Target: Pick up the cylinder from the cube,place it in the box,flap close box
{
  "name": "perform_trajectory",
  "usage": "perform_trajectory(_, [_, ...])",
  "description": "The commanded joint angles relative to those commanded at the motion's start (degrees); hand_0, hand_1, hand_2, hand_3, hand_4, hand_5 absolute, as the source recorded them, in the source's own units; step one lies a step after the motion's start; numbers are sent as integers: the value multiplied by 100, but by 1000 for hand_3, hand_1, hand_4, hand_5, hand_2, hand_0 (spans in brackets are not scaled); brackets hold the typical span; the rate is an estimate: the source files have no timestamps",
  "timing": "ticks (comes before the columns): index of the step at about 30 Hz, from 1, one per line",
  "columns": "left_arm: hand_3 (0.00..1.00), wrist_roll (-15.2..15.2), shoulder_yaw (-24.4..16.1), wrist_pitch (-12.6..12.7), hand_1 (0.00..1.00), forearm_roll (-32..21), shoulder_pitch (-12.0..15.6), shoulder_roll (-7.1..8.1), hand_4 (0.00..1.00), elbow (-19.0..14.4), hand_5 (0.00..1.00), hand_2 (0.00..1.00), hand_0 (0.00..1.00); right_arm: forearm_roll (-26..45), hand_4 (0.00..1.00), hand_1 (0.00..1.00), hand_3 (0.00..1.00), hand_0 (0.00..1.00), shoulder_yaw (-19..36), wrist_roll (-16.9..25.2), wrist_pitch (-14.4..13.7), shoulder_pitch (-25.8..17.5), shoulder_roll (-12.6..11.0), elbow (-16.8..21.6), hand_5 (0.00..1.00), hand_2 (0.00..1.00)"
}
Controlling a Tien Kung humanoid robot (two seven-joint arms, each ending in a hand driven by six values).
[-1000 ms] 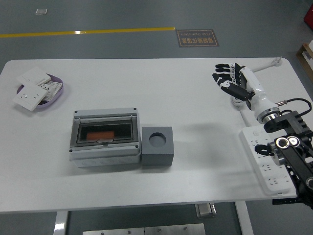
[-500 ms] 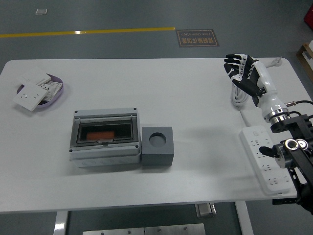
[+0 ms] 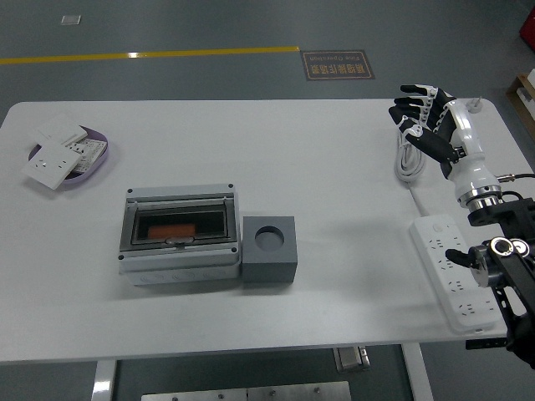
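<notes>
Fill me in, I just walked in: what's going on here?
Nothing is being handled right now. The right robot hand hovers open over the table's far right, above a white cable. The box has its clear flap down with an orange item inside, and the cube beside it has an empty hole.

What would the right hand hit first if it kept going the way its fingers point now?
Probably nothing on the table. The right hand points up-left toward the far edge of the white table, where the surface looks bare; its height above the table is unclear.
</notes>
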Motion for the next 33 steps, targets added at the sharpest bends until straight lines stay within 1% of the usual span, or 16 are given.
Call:
perform_trajectory(4, [951,14,-25,3,852,8,2,7,2,0,2,854,923,-13,790,626,637,700,1,-2,-8,-29,16,-8,292,595])
perform_trajectory(5, [951,14,-28,4,852,7,2,7,2,0,2,854,923,-19,802,610,627,691,-2,-3,-10,-31,20,-7,289,570])
perform_trajectory(9, [951,17,-29,7,852,-20,-3,8,2,0,2,854,923,-55,802,610,627,691,4,-15,-21,-42,32,-1,289,570])
perform_trajectory(11, [951,17,-26,4,852,-28,-23,8,2,0,2,854,923,-82,817,611,622,686,22,-49,-63,-47,34,1,280,559])
perform_trajectory(16, [951,32,-23,-10,852,-13,-73,25,2,0,2,854,923,-191,817,611,622,686,-25,-180,-214,-25,24,-27,280,559])
perform_trajectory(17, [951,40,-28,-12,852,0,-69,33,2,0,2,854,923,-200,814,605,617,687,-41,-186,-222,-22,21,-28,278,541])
perform_trajectory(22, [951,77,-112,-11,852,100,-45,79,2,0,2,854,923,-188,814,605,617,687,-72,-166,-215,-43,14,-34,278,541])
perform_trajectory(23, [951,79,-125,-10,852,117,-45,82,2,0,2,854,923,-186,811,596,608,684,-72,-163,-213,-46,14,-33,277,528])
perform_trajectory(33, [951,77,-194,-5,852,181,-24,9,2,0,2,854,923,-205,808,591,602,680,-29,-208,-225,-114,101,-57,273,529])
